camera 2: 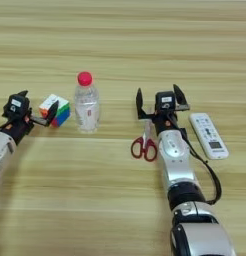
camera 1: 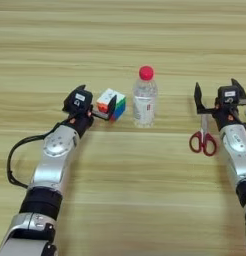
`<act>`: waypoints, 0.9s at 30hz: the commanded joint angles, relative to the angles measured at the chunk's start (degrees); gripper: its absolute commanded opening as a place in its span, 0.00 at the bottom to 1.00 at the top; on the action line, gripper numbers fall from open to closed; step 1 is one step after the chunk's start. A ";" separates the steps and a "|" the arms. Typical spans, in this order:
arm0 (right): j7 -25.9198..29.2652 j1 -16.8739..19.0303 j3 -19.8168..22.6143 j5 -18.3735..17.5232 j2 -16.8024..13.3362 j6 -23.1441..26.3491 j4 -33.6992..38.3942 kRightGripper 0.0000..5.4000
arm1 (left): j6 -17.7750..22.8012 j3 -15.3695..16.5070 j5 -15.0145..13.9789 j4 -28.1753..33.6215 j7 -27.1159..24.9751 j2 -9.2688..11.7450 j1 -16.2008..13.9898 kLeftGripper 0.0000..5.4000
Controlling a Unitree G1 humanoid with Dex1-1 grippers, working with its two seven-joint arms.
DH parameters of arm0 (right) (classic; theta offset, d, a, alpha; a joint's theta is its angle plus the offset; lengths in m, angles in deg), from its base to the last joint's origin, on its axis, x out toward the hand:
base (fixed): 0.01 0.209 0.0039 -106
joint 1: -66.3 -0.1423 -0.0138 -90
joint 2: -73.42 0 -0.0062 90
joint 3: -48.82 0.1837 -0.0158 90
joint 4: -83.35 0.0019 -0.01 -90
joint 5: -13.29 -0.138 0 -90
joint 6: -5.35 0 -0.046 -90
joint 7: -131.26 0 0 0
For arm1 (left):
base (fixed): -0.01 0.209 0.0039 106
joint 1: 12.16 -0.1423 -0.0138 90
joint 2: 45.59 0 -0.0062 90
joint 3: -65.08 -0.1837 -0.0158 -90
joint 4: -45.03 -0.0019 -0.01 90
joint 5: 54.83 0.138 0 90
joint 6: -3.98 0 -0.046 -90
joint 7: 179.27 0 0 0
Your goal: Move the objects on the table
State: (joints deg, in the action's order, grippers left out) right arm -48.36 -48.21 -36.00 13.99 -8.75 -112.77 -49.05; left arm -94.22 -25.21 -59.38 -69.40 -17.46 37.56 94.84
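A multicoloured puzzle cube sits left of an upright clear bottle with a red cap, near the middle of the table. My left gripper is open; its right finger lies against the cube's near left side, and the cube is not between the fingers. Red-handled scissors lie to the right with their blades pointing away from me. My right gripper stands open over the blade tips, holding nothing.
A white remote control lies just right of my right arm. A black cable loops beside my left forearm. Bare wood stretches across the far half and in front of the bottle.
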 commanded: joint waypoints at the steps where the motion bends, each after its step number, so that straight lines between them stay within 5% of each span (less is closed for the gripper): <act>1: -0.42 -0.52 -0.07 0.19 0.27 0.63 0.82 1.00 | -0.95 -0.90 0.90 -3.22 -0.61 -0.70 2.41 1.00; 27: -0.57 -0.24 -0.16 0.27 0.47 1.08 1.72 1.00 | -7.05 -0.99 2.65 -20.58 -0.55 -1.75 8.50 1.00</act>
State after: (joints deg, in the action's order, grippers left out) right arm -48.43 -48.20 -36.05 13.99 -8.63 -112.63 -47.85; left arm -100.53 -26.20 -57.41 -88.46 -17.94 35.95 101.86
